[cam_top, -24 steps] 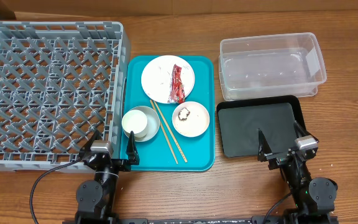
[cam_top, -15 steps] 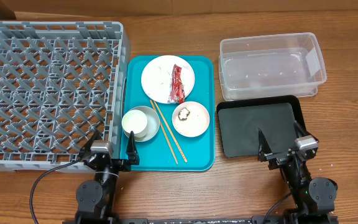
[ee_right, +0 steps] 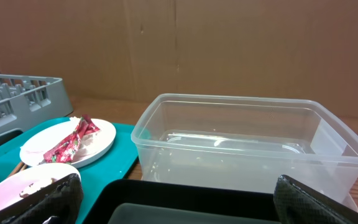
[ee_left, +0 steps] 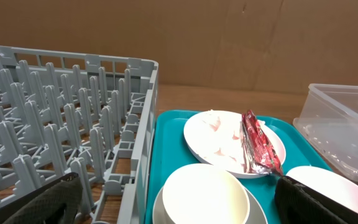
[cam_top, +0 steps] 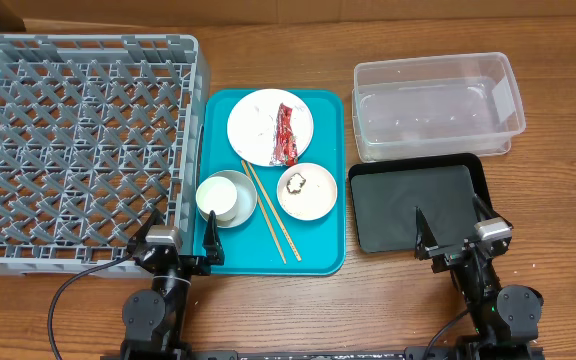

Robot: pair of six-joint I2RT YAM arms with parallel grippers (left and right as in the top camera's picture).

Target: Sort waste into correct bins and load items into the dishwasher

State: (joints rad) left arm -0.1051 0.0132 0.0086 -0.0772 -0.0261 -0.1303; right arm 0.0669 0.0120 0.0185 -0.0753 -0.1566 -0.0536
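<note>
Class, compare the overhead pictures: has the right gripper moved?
No. The right gripper stays open over the near edge of the black tray, exactly as before.

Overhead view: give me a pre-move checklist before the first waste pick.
1. Left gripper and right gripper open, empty: ok.
2. Red crinkled wrapper exposed on white round plate: ok.
3. Clear plastic rectangular tub uncovered: ok.
4. Shallow black rectangular tray bare: ok.
5. Small white cup separate from greyish-white bowl: not ok, nested.
6. Large grey plastic dish rack pegs unoccupied: ok.
</note>
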